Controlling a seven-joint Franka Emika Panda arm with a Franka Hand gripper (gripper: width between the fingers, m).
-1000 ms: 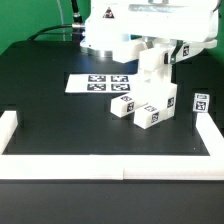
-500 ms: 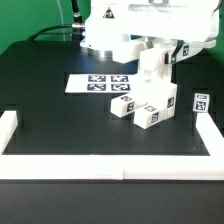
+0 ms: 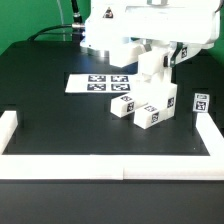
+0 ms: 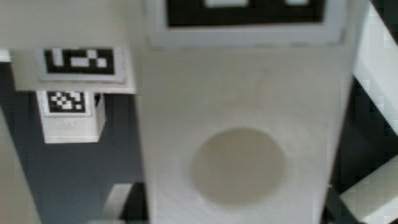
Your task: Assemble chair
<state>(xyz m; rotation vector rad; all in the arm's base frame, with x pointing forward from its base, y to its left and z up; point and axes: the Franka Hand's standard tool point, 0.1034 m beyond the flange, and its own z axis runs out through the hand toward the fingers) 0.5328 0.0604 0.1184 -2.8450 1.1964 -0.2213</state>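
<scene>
The white border rail (image 3: pixel 110 165) edges the near side of the black counter (image 3: pixel 50 120). Beyond it a tagged chair block (image 3: pixel 122 106) and a second block (image 3: pixel 151 116) sit close together, crowding the foot of the upright chair piece (image 3: pixel 152 80). A lone tagged piece (image 3: pixel 200 102) stands off at the exterior view's right. The hand (image 3: pixel 160 56) is clenched on a separate white piece above the upright piece. Farther back lies the marker board (image 3: pixel 98 83). Only the wrist view shows the oval hollow (image 4: pixel 240 165) in the grasped piece's face
</scene>
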